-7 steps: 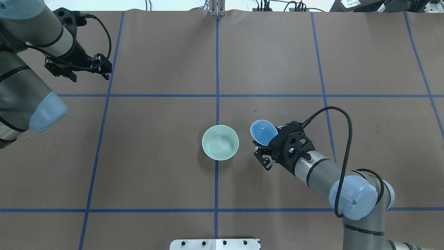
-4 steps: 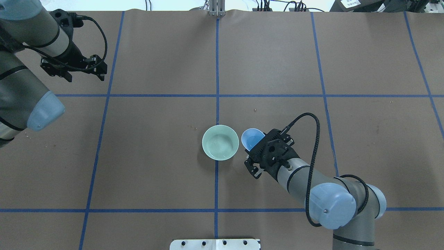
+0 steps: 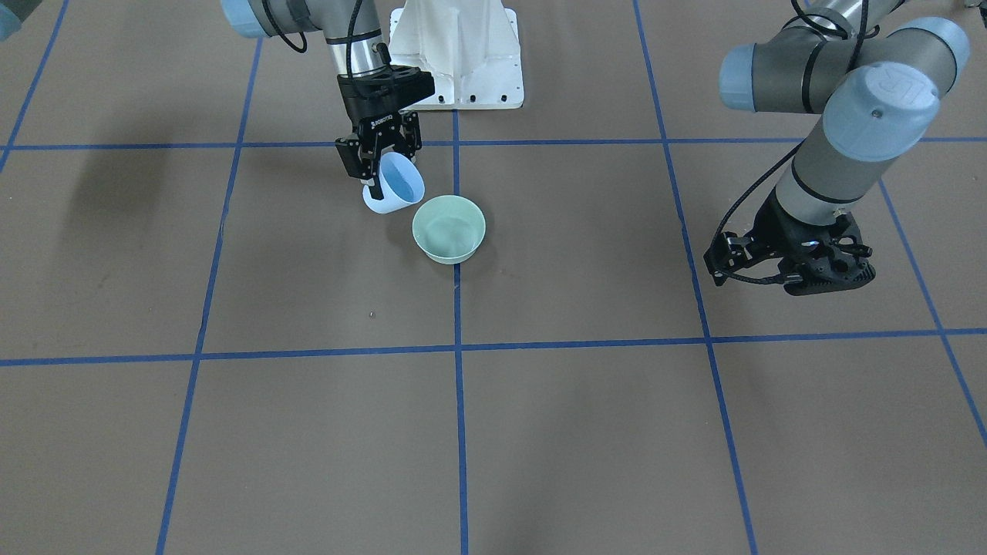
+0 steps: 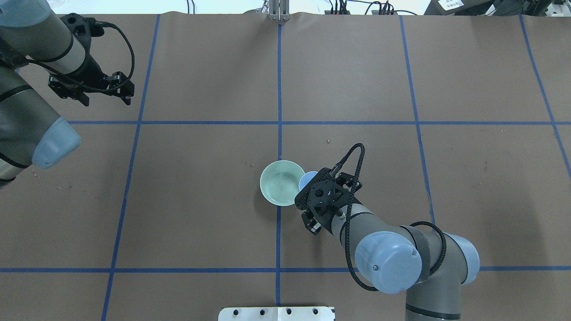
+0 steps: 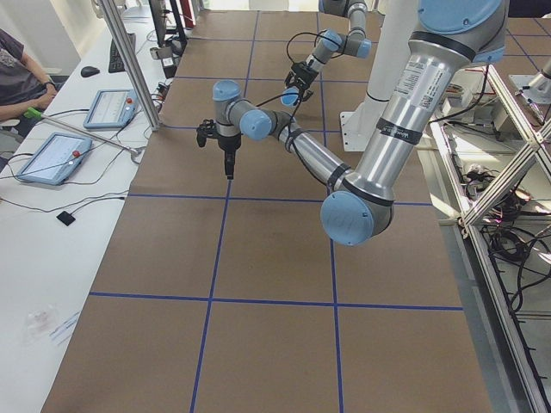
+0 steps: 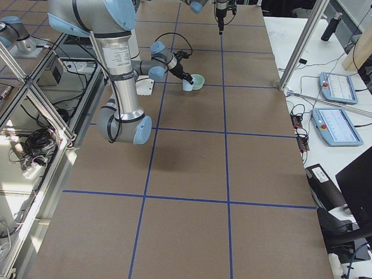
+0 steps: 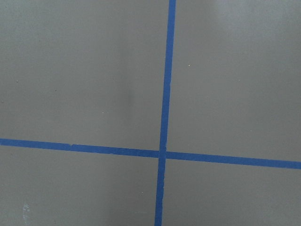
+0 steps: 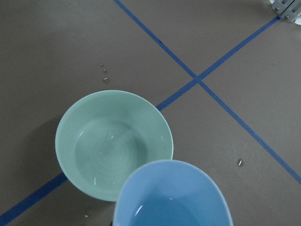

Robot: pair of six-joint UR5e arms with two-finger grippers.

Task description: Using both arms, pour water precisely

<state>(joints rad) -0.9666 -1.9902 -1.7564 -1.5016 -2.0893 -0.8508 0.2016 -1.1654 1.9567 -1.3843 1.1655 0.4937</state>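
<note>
**pourwatcher:** so where's the water at right now?

**gridtable:** Mostly in the blue cup. It's a shallow clear pool with small white glints along its edge. The right gripper has its jaws clamped on the cup's wall. The cup is tipped toward the green bowl, with its lip right at the bowl's rim.

**pourwatcher:** overhead barely shows the cup, the wrist covers most of it

**gridtable:** Yeah, the right wrist cam is the useful one. It shows faint rings and glints in the bowl's bottom, maybe a thin film of water, plus a few droplets on the brown paper beside it. The front cam gives you the tilt. The left gripper hangs well apart from all that. Its wrist cam shows only a blue tape cross, and its jaws are wide open.
</note>
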